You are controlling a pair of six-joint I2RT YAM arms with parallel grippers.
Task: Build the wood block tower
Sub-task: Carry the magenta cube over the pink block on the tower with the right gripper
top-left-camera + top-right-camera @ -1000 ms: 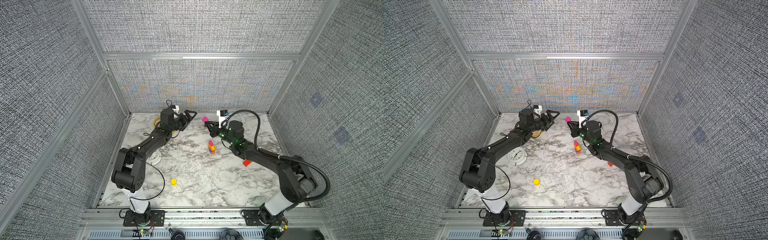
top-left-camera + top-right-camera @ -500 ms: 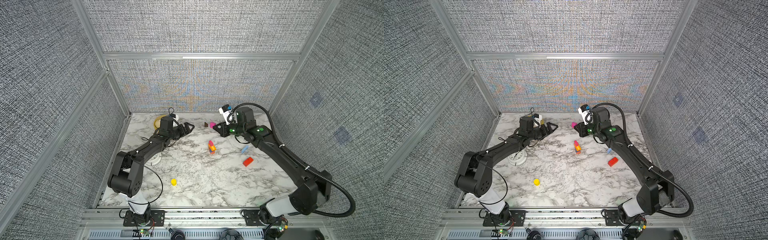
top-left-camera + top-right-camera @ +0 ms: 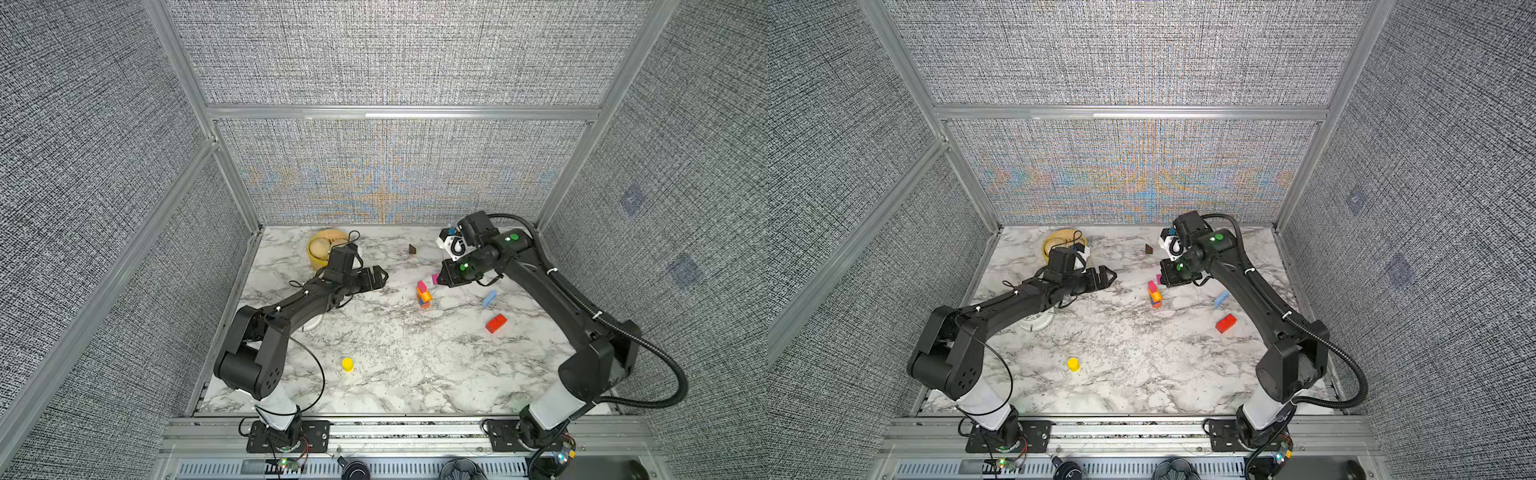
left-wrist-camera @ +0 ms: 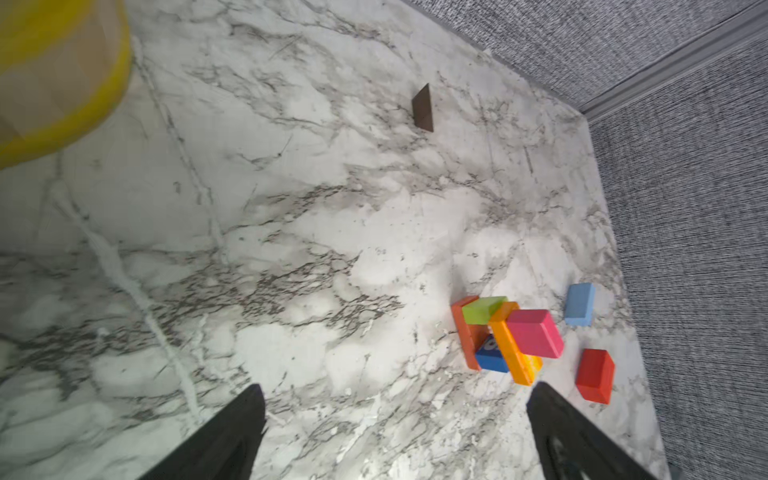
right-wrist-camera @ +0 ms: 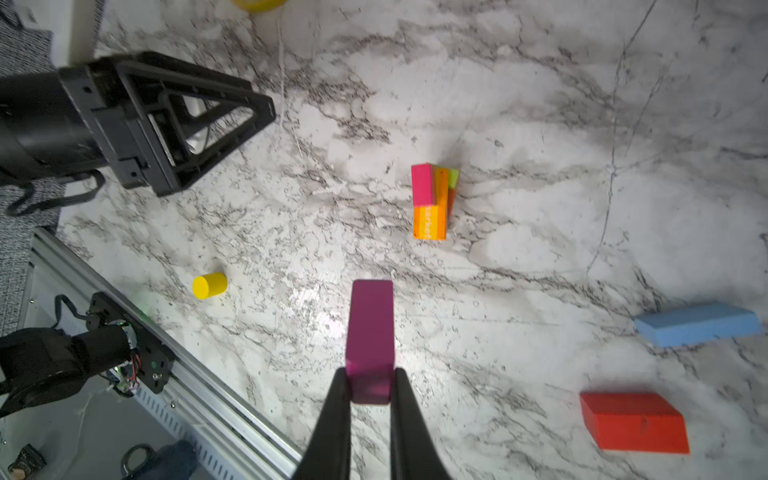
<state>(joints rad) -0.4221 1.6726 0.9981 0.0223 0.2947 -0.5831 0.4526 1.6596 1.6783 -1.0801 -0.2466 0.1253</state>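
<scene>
**Operator:** Report the state of each gripper.

**Technician:** The right gripper (image 5: 370,384) is clamped on one end of a magenta block (image 5: 371,328), and the rest of the block projects past the fingertips. The left gripper (image 4: 397,395) has its jaws spread wide with nothing between them.

**Operator:** Where are they in the frame?

**Technician:** In both top views the right gripper is right of centre, just to the upper right of the tower (image 3: 424,293) and not touching it. The left gripper is left of centre and points right toward the tower, with bare marble between them.

**Operator:** Locate and describe the tower.

**Technician:** It stands near the middle of the marble table (image 3: 395,374), slightly toward the back wall. The left wrist view shows a pink block on top of an orange bar. Lime, orange-red, blue and yellow pieces sit below. I cannot tell whether it stands plumb.

**Operator:** List the loose blocks.

**Technician:**
- The light blue block (image 3: 489,299) lies right of the tower.
- The red block (image 3: 496,323) lies just to the lower right of the light blue block.
- The yellow cylinder (image 3: 347,365) is at the lower left of the tabletop, well apart from the rest.
- The dark brown block (image 3: 412,249) is near the back edge, above the tower in frame.

**Operator:** What else is on the table?

**Technician:** The yellow basket (image 3: 312,253) is at the upper left of the table. The white clock (image 3: 1038,323) is partly hidden under the left arm.
</scene>
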